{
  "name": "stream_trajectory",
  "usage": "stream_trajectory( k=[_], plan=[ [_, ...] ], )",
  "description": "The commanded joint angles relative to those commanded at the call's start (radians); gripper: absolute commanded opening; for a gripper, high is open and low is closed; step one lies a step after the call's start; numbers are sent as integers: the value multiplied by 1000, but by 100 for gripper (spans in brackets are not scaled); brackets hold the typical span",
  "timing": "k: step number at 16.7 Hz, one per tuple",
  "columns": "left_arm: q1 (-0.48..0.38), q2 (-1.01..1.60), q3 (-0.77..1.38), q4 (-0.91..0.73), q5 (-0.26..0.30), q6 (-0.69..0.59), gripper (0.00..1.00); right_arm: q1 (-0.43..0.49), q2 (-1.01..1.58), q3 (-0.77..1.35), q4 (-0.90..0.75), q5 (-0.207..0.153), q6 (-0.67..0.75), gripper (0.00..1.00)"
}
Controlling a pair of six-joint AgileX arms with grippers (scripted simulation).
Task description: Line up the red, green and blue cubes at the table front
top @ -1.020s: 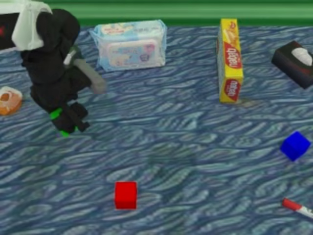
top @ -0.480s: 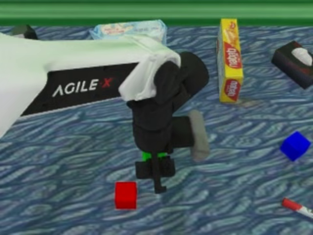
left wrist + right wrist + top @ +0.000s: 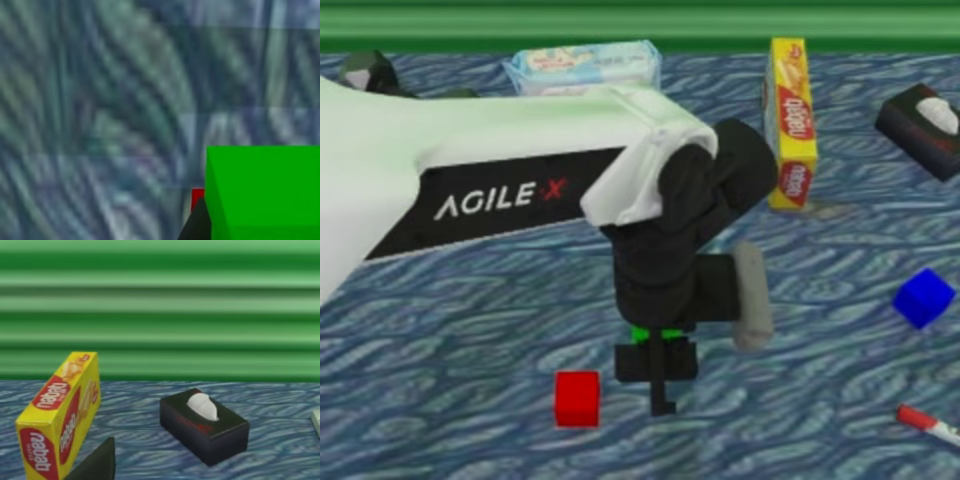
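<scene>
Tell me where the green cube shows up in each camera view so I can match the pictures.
Top view: green cube is a sliver near the centre, under the left arm's wrist, in the left tool.
Left wrist view: it fills the lower right corner.
Right wrist view: not in it.
Shared landmark: the red cube, a red sliver beside the green one.

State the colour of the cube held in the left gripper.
Bright green. The green cube shows best in the left wrist view, held in the left gripper.
</scene>
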Motion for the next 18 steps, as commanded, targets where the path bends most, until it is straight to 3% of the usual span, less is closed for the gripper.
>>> stream_trajectory(
  k=[7,12,18],
  plan=[
    [-2,89,-118,215,1,-1,0,0,0,0,0,0,0,100],
    [-4,104,-133,241,1,1,0,0,0,0,0,0,0,100],
    [-4,104,-133,241,1,1,45,0,0,0,0,0,0,100]
  ],
)
